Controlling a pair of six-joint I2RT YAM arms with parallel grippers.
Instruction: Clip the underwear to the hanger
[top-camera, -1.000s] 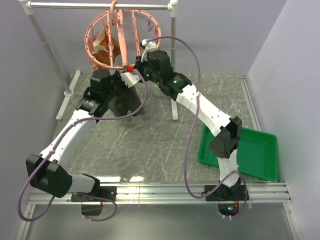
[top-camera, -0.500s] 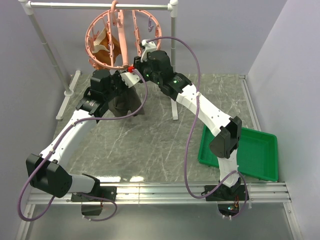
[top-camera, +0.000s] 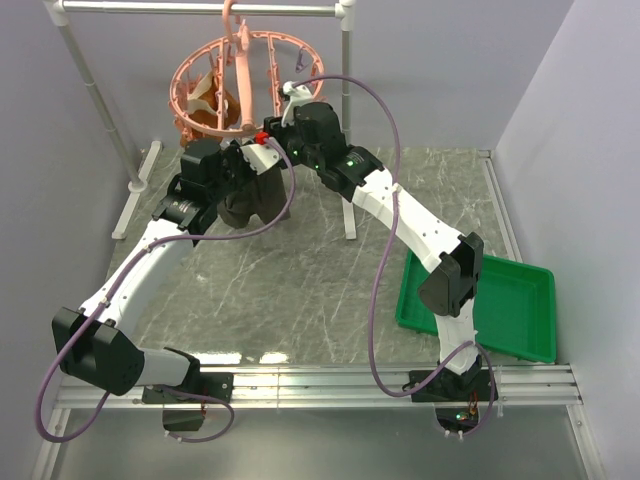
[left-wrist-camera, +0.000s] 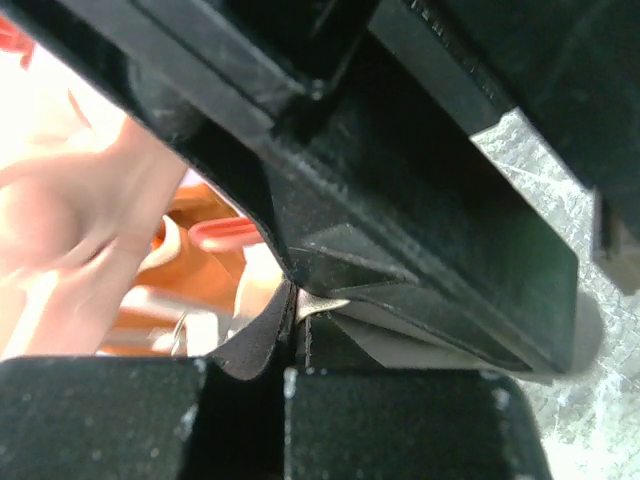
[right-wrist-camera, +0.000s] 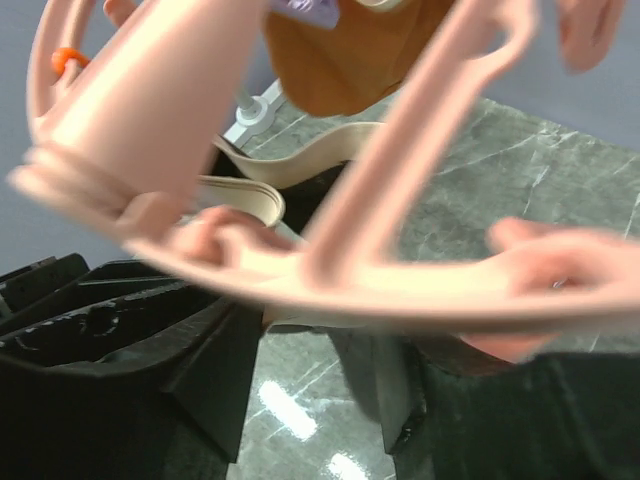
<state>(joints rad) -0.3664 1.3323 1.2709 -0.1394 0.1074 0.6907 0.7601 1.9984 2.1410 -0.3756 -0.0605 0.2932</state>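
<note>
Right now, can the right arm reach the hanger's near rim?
Probably yes: the right end effector is open right at the hanger, whose rim crosses its wrist view, nothing between. The left end effector holds the underwear just below.

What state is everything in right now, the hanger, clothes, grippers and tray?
hanger, hung by its hook on the rack
underwear, dangling from the left gripper
left gripper, shut on the underwear
right gripper, at the hanger's near rim, half open
orange-brown garment, hanging on the hanger
green tray, flat on the table
</note>
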